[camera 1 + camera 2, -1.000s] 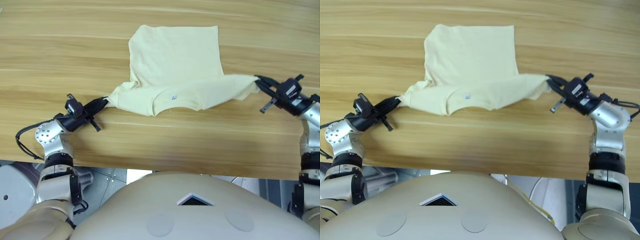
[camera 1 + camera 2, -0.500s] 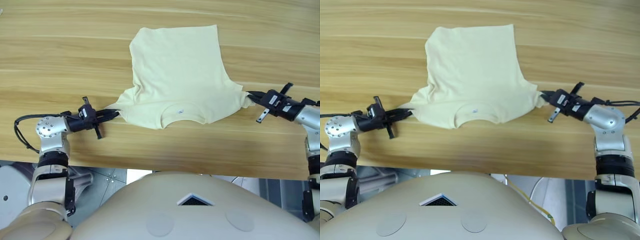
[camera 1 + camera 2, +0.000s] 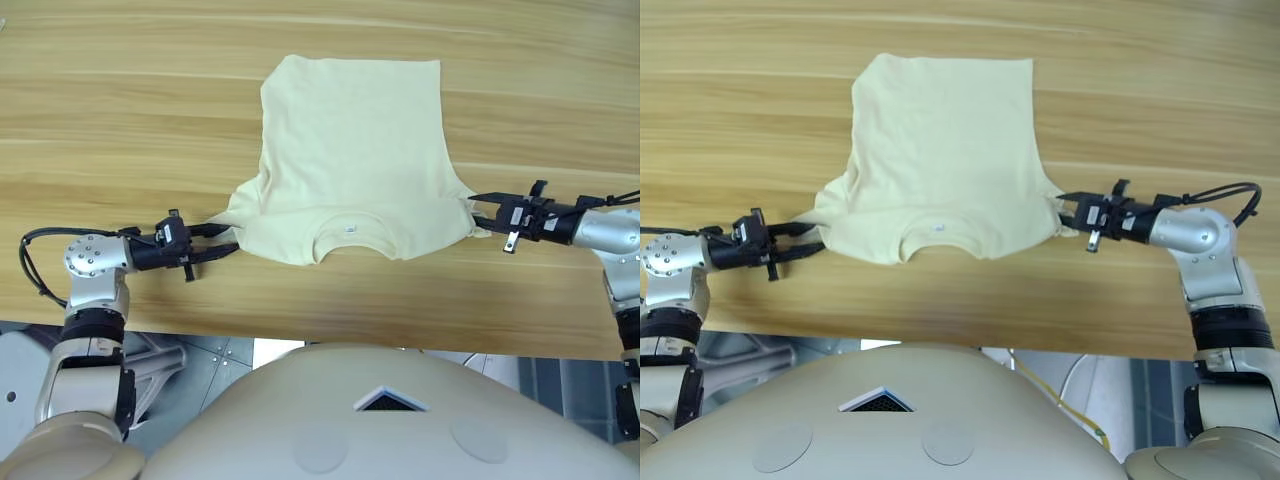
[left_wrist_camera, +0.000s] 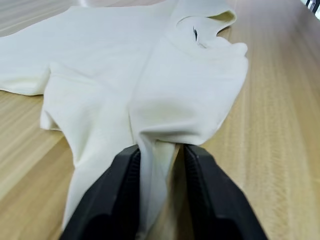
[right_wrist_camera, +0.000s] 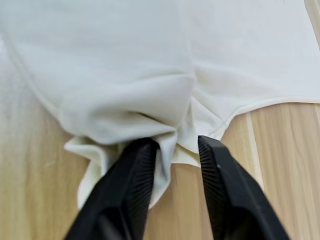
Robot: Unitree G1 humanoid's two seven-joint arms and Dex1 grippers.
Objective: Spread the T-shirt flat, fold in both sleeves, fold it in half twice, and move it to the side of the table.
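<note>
Pale-yellow T-shirt (image 3: 350,150) lies on the wooden table (image 3: 120,100), left gripper (image 3: 231,247) and right gripper (image 3: 476,206) each letting go of a bunched sleeve.

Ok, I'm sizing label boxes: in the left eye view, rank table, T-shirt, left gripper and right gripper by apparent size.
1. table
2. T-shirt
3. left gripper and right gripper: they look about alike, so no order between them.

A light wooden table (image 3: 120,100), its grain running in long streaks from side to side, spans the scene. Below its near edge lies a grey tiled floor (image 3: 215,350).
</note>
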